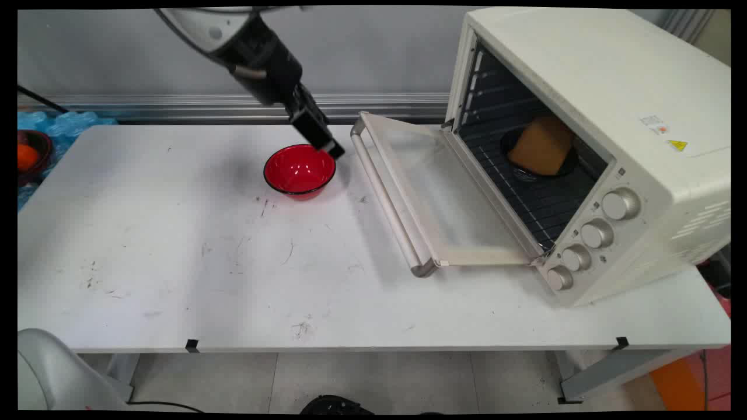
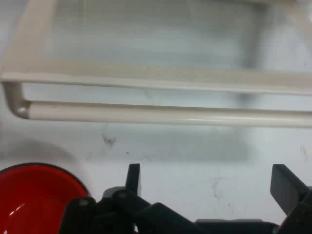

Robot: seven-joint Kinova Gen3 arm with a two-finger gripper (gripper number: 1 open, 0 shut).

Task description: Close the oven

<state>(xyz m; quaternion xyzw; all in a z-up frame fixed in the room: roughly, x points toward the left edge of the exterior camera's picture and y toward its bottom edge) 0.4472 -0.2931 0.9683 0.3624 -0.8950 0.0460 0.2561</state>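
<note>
your gripper (image 2: 204,183) hangs with its two black fingers spread wide and nothing between them, its tip just above the far right rim of the red bowl (image 1: 299,170). i judge the main risk is a finger clipping that rim: the bowl looks glossy, smooth and shallow, so it could skid or tip on the scuffed white table (image 1: 175,262). just beyond the bowl lies the oven door (image 1: 420,192), dropped open and flat, with a rounded cream bar handle (image 2: 161,114) and a glass pane; a swing to the right could strike the handle. farther back the cream toaster oven (image 1: 595,134) stands boxy with four metal knobs, and on its wire rack sits a tan, bread-like block (image 1: 543,146) in a dark dish.
</note>
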